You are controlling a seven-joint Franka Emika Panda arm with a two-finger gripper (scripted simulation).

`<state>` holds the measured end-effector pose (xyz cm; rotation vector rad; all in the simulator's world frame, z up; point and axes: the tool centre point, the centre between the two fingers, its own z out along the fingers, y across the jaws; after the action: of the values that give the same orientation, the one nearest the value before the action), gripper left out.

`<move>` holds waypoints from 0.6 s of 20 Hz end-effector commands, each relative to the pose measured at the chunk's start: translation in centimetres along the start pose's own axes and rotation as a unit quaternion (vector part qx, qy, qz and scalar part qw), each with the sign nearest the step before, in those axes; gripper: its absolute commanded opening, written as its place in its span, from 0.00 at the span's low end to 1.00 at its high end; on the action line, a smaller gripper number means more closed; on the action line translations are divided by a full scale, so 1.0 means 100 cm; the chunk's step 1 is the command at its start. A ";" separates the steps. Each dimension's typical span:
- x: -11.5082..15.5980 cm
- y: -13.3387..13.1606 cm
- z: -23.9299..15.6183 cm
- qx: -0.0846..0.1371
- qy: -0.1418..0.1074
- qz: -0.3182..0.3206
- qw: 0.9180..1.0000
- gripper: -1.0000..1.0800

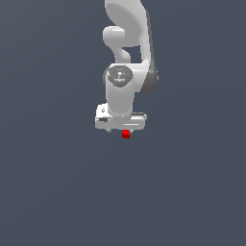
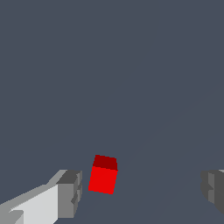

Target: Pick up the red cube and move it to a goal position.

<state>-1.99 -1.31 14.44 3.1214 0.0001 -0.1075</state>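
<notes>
The red cube (image 1: 126,134) is small and bright, and shows just under the white hand of the arm in the exterior view. My gripper (image 1: 120,130) hangs right over it, pointing down. In the wrist view the red cube (image 2: 103,175) lies between the two grey fingertips, close to one fingertip (image 2: 70,192) and far from the other fingertip (image 2: 214,189). A gap shows on both sides of the cube. My gripper (image 2: 142,189) is open and neither pad touches the cube.
A plain dark grey surface (image 1: 57,192) fills both views. The white arm (image 1: 127,43) rises above the gripper to the upper edge of the exterior view. No other objects show.
</notes>
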 end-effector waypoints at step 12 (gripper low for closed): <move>-0.012 -0.005 0.022 0.002 0.006 0.017 1.000 0.96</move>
<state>-3.03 -1.00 12.87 3.1240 -0.0403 -0.0924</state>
